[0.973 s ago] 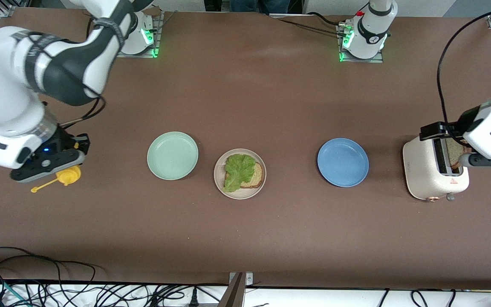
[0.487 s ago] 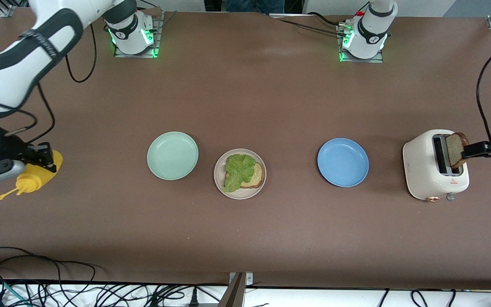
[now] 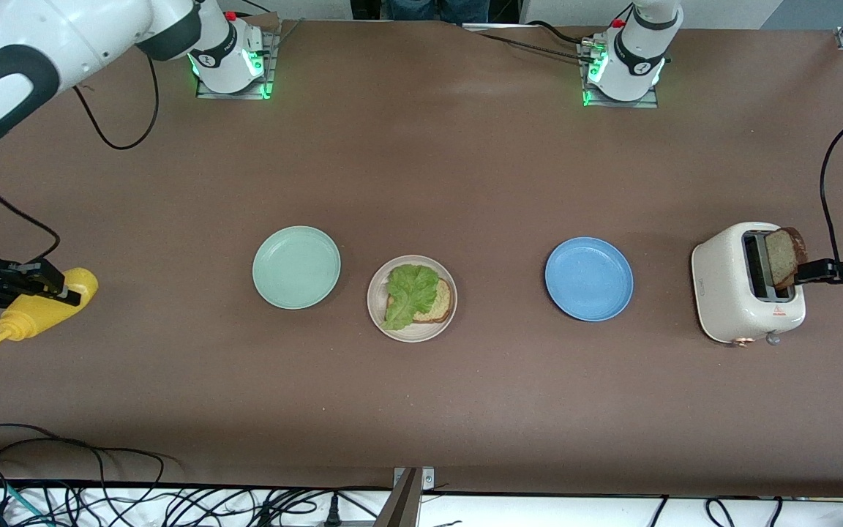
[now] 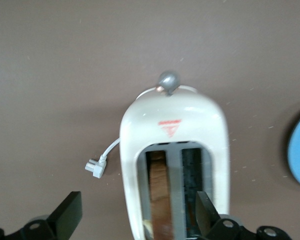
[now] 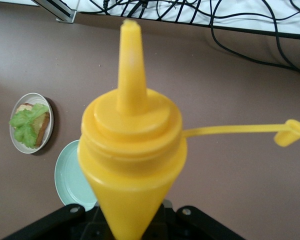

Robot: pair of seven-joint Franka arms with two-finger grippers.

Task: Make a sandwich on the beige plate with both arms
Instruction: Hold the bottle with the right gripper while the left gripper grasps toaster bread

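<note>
- Currently right gripper (image 3: 30, 289) clamps the yellow squeeze bottle (image 3: 41, 306), tilted, at the right arm's end of the desk (image 3: 421, 146).
- Left gripper (image 4: 135, 220) spread wide over the toaster (image 3: 747, 293); bread slice (image 3: 784, 256) sticks up from the slot.
- Beige plate (image 3: 412, 298) mid-desk between the mint-green plate (image 3: 296, 266) and blue plate (image 3: 588, 278), carrying one slice with the lettuce leaf (image 3: 410, 293) on top.

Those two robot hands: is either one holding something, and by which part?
The right hand grips the yellow squeeze bottle around its body, nozzle pointing away. The left hand is open over the toaster, holding nothing; the bread slice stands in the slot.
</note>
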